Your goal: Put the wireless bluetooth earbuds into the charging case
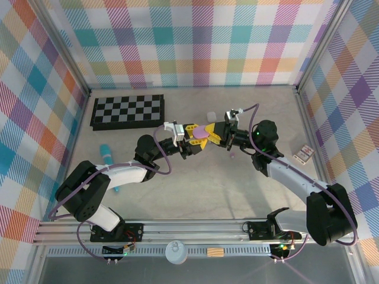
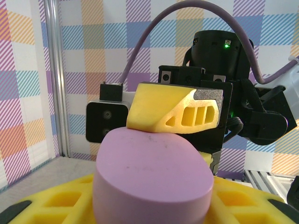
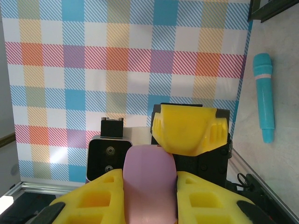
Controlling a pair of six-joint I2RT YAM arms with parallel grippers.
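Plaid-walled beige surface (image 1: 207, 195), purple charging case (image 1: 202, 131) held above it, left end effector (image 1: 194, 135) part open around it, right end effector (image 1: 214, 134) gripping its opposite end.

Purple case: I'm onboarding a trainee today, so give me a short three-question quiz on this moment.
1. True or false: the purple case rests on the table.
2. What lies by the back wall? A chessboard, B mug, C towel.
3. Fill in: the teal cylinder lies on the ____ arm's side.
Key: 1 false, right gripper holds it above the table; 2 A; 3 left.
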